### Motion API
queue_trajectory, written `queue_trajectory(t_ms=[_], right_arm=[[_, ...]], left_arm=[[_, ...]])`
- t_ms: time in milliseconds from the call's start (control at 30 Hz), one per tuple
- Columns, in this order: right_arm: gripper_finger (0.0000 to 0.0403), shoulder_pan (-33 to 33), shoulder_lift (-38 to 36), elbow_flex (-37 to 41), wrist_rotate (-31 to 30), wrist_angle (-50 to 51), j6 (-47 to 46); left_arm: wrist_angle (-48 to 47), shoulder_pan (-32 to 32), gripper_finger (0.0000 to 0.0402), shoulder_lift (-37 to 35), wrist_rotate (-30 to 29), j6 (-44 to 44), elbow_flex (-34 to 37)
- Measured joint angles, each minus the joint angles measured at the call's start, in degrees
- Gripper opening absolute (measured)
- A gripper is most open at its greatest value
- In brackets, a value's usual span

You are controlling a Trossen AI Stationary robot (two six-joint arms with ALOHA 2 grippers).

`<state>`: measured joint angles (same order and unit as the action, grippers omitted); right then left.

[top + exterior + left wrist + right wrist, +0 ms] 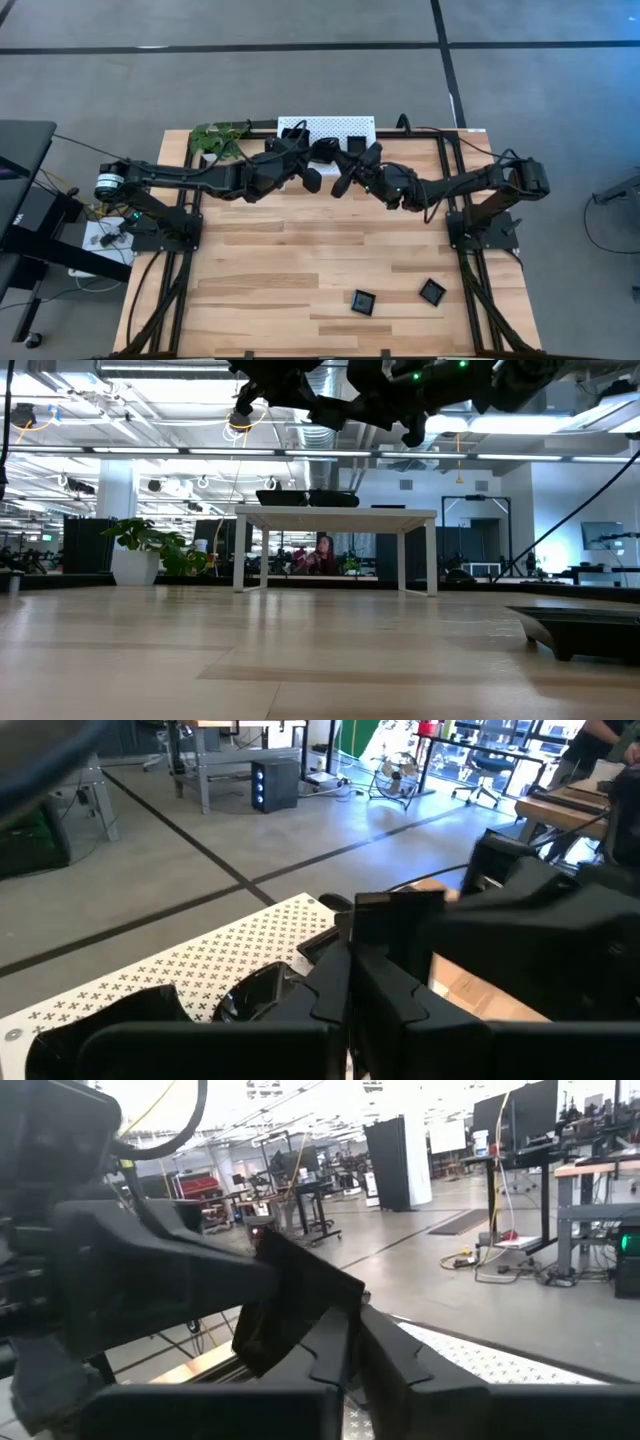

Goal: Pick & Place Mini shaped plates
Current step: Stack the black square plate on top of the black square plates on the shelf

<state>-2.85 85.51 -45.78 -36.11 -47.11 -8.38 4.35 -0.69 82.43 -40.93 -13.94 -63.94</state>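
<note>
Both arms meet above the far middle of the table, in front of the white perforated rack [345, 124]. Between them is one mini plate [400, 918], black and square, standing on edge in the air. My left gripper [312, 178] comes from the table's left and my right gripper [343, 183] from its right, and both are shut on the plate. Further black plates [294, 131] lie on the rack. Two square plates [362, 302] [432, 292] rest flat on the table near its front right. My left gripper pinches the plate's lower edge [385, 948] between its two fingers, roughly level, from the table's left. The plate stands upright, lifted clear of the table. My right gripper pinches the same plate at an edge [318, 1318] between its two fingers, level, from the table's right. In its wrist view the plate [290, 1300] is tilted, with my left gripper's fingers [190, 1275] on its other side.
A green plant [215, 138] lies at the far left corner. Black frame rails [470, 270] run along both table sides. In the low view a plate [590, 628] sits close at the right, and the middle of the wooden top [290, 250] is bare.
</note>
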Motion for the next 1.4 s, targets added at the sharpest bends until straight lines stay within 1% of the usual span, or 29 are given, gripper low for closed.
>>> queue_trajectory(t_ms=[67, 200, 367, 567, 700, 867, 933, 1000, 1033, 1100, 1133, 1233, 1333, 1400], right_arm=[[0.0005, 0.0, -0.1, 0.0, 0.7, -0.1, 1.1], [0.0013, 0.0, -0.1, 0.0, 1.0, -0.1, 1.0], [0.0003, 0.0, -0.1, 0.0, 1.0, -0.1, 0.9], [0.0003, 0.1, 0.0, 0.0, 0.8, 0.0, 0.8], [0.0003, -0.9, -0.4, 0.0, -3.0, 0.5, 1.4], [0.0002, -3.6, -3.0, 0.0, -12.4, 1.4, 6.1], [0.0002, -4.8, -5.2, 0.0, -14.7, 4.9, 7.1], [0.0001, -6.4, -7.8, 0.0, -15.2, 10.1, 6.7], [0.0001, -7.4, -9.4, 0.0, -15.0, 13.5, 4.8], [0.0001, -9.5, -12.4, 0.0, -13.7, 20.7, -1.7], [0.0001, -10.8, -13.7, 0.0, -11.7, 24.5, -5.6], [0.0001, -15.2, -17.0, 0.0, -2.4, 34.0, -16.8], [0.0001, -19.8, -18.7, 0.0, 8.1, 41.1, -25.0], [0.0001, -22.2, -19.2, 0.0, 13.8, 44.8, -28.6]], left_arm=[[0.0, 0.0, 0.0019, 0.0, 0.1, 0.0, 0.0], [0.0, -0.3, 0.0034, 0.0, 0.6, 0.0, 0.0], [0.0, -0.4, 0.0060, 0.0, 1.1, -0.4, 0.0], [0.2, -0.4, 0.0091, 0.0, 1.3, -0.4, -0.1], [-0.4, 0.3, 0.0099, 0.0, 0.9, 0.1, -0.1], [-2.4, 1.5, 0.0099, 0.0, 0.9, 0.2, -0.1], [-4.0, 1.9, 0.0100, 0.0, 0.8, 0.2, -0.1], [-6.3, 2.4, 0.0099, 0.0, 0.8, 0.4, -0.1], [-7.6, 2.6, 0.0099, 0.0, 0.9, 1.5, -0.1], [-10.4, 3.1, 0.0099, 0.0, 2.6, 5.9, -0.1], [-11.7, 3.4, 0.0099, 0.0, 3.9, 8.3, -0.1], [-14.6, 4.9, 0.0099, 0.0, 7.4, 10.6, -0.1], [-17.2, 6.3, 0.0099, -1.4, 8.0, 11.5, 0.0], [-18.3, 6.9, 0.0099, -3.7, 7.8, 13.4, 0.0]])
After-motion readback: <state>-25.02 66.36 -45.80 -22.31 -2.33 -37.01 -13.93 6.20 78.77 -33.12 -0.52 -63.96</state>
